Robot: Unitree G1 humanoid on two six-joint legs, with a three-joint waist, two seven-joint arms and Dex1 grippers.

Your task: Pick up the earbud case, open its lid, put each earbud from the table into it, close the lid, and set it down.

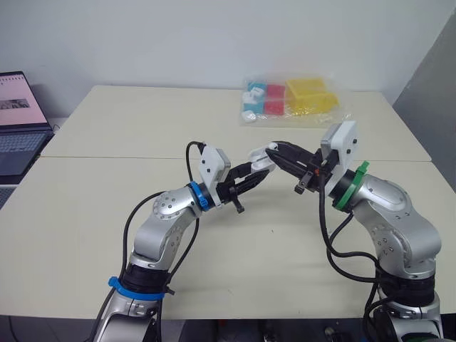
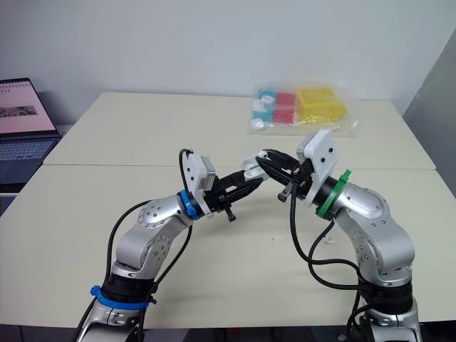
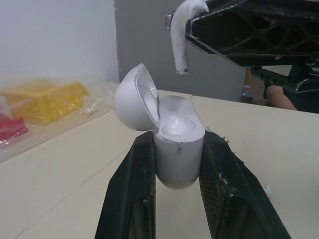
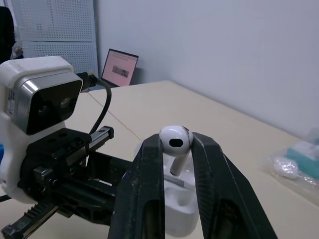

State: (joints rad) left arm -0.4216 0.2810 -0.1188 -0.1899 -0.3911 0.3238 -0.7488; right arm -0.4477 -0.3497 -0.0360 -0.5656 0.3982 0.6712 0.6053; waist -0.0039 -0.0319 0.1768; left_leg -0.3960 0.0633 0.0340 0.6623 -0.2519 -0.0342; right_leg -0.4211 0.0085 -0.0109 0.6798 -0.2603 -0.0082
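While both arms met above the middle of the table, the left claw was clenched on the case, one black finger pressed to each side of its lower body. The case stood upright between the fingers, held up clear of the table. Its lid was swung open and tipped back to one side on its hinge, leaving the mouth of the case bare. The right claw gripped an earbud by its rounded head, with the stem hanging down past the fingertips. That stem pointed at the open mouth of the case from just above, and a gap showed between the two. From the head, the two claws came nearly tip to tip, the right one reaching in from the right and sitting a little higher than the left. Whether an earbud already sat inside the case could not be told. A bag of coloured boxes lay at the far side of the table, and a laptop stood off to the left.
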